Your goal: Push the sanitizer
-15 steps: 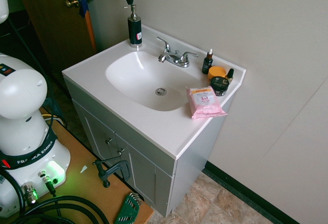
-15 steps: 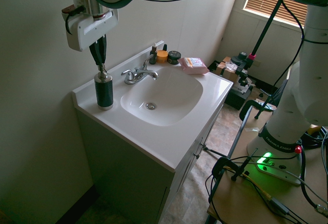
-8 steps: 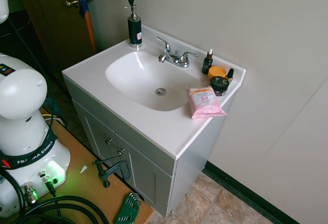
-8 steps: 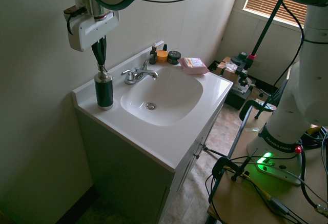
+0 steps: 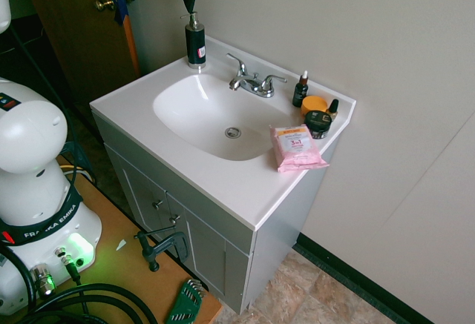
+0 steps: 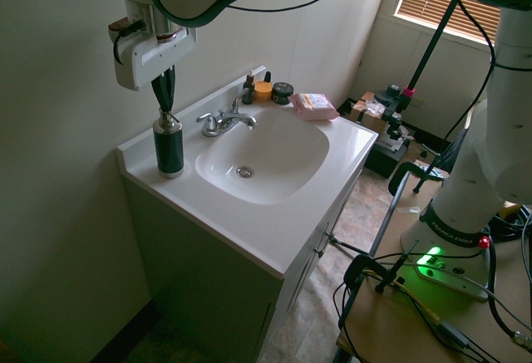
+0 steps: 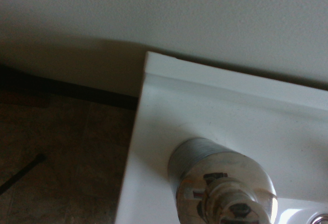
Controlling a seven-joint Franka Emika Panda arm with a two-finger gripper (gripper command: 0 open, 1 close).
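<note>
Sanitizer (image 5: 195,43) stands upright at the back corner of the sink counter (image 5: 245,183), by the wall. Gripper (image 6: 167,107) right above its pump, fingers pinched together, holding nothing.

You see the sanitizer (image 5: 195,44) upright at the sink's (image 5: 148,120) back corner, closed gripper (image 5: 188,9) just above its pump.
</note>
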